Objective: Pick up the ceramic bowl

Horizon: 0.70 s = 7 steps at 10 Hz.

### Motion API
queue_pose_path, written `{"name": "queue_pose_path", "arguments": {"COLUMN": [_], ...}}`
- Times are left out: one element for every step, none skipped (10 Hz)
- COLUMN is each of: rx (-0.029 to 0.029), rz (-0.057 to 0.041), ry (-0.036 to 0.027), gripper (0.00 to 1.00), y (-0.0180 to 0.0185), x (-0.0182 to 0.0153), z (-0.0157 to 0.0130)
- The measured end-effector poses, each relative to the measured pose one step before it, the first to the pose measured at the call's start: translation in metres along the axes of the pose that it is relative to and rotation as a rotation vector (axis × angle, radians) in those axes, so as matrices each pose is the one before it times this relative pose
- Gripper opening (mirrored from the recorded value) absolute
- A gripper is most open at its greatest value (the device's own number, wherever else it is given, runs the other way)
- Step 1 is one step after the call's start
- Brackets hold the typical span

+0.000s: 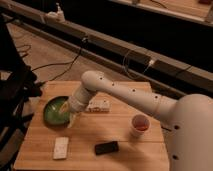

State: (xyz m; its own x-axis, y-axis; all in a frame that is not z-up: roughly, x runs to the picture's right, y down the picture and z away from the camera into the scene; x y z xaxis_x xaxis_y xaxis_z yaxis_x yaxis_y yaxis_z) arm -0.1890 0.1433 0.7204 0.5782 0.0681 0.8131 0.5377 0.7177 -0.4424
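Observation:
The ceramic bowl (52, 111) is wide, shallow and glossy green with a darker rim. It sits at the left of the wooden table (120, 132). My white arm reaches in from the right and bends down at the left. My gripper (67, 114) hangs over the bowl's right side, at its rim. The wrist covers the bowl's right edge.
A small pale cup with red inside (140, 125) stands at the right. A white packet (98, 105) lies by my wrist. A white block (61, 147) and a black flat object (106, 147) lie near the front edge. Cables run on the floor behind; a dark chair stands left.

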Motion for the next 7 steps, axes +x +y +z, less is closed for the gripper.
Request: {"name": "queue_pose_path", "arguments": {"rx": [0.00314, -0.00132, -0.00076, 0.00415, -0.00127, -0.00310, 0.00201], "rz": [0.00295, -0.00196, -0.00206, -0.00134, -0.00395, -0.00736, -0.00577], "ry": [0.00084, -0.00048, 0.00129, 0.00786, 0.02259, 0.01427, 0.01417], "gripper": [0.61, 0.61, 0.61, 0.61, 0.61, 0.61, 0.61], "y": [0.00020, -0.00031, -0.00010, -0.00086, -0.00482, -0.00532, -0.00744], "x": [0.00168, -0.00104, -0.00040, 0.00210, 0.00451, 0.00169, 0.00242], "z": [-0.00151, 0.00078, 0.00081, -0.00051, 0.00873, 0.01006, 0.01042]}}
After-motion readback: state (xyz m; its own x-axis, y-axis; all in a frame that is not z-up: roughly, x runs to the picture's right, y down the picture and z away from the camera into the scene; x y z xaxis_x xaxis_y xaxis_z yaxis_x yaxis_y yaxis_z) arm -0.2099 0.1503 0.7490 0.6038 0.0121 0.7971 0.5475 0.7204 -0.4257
